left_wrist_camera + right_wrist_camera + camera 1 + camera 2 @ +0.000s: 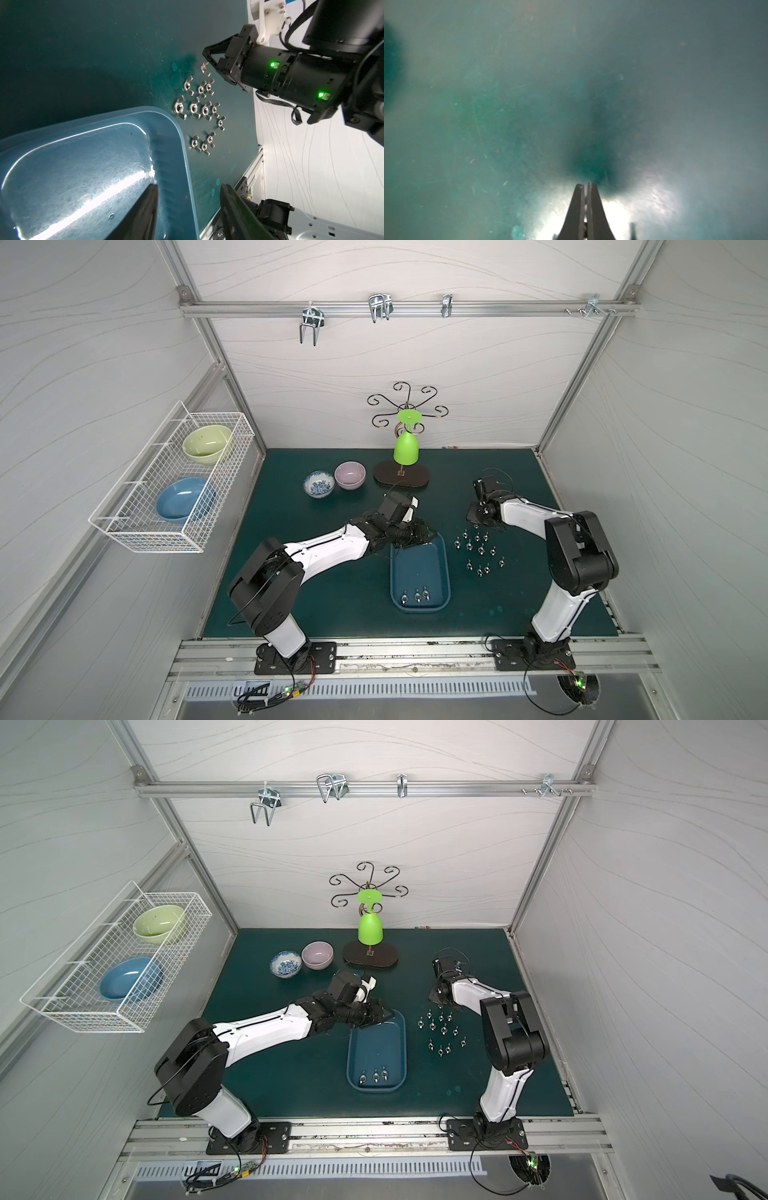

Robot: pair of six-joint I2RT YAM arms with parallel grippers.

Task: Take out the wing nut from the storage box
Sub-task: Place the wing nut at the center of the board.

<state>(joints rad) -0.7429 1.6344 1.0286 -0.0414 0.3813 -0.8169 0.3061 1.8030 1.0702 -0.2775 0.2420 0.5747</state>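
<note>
We see the storage box (170,166) as glossy, scuffed blue plastic beneath our matt black left fingers (145,214); beyond their tips the wing nuts (194,108) are bright metal on the matt, scratched green bench (104,52).

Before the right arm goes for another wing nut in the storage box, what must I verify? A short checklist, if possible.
1. Stock: three wing nuts lie at the near end of the storage box: ok.
2. Hold: left gripper over the box's right wall, jaws apart: ok.
3. Load: right gripper shut, no nut held: ok.
4. Pile: other nuts lie on the mat, outside the box: ok.
</note>
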